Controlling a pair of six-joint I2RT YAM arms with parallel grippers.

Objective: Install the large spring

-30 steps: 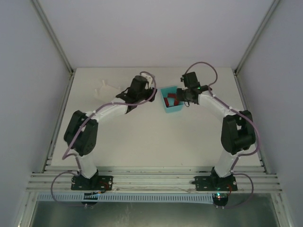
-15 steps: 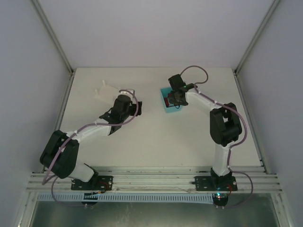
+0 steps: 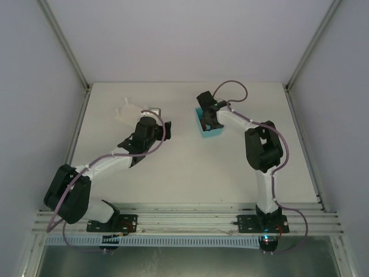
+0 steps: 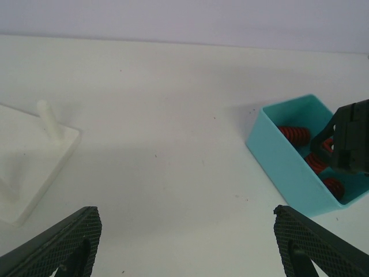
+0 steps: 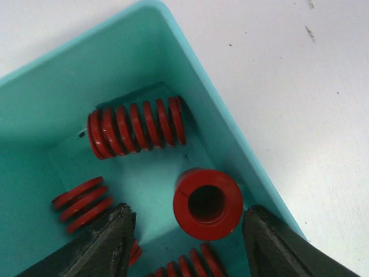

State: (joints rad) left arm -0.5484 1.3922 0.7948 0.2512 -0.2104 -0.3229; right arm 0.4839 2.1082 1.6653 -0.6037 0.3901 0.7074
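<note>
Hovering spread over the bin [image 5: 57, 86], the right pincer [image 5: 190, 236] straddles the upright spring [image 5: 207, 203] for grasping. Left pincer [image 4: 187, 245] hangs spread.

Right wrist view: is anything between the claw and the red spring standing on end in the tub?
Nothing visible. The open right gripper hangs over the upright spring in the teal bin; the lying spring sits apart, the bin wall close beside it.

So I count one teal plastic bin [image 5: 57, 98], at least four red coil springs [image 5: 136, 127] inside it, maybe a fifth cut off, plus one white pegged base plate [image 4: 34, 156] off to its left.
</note>
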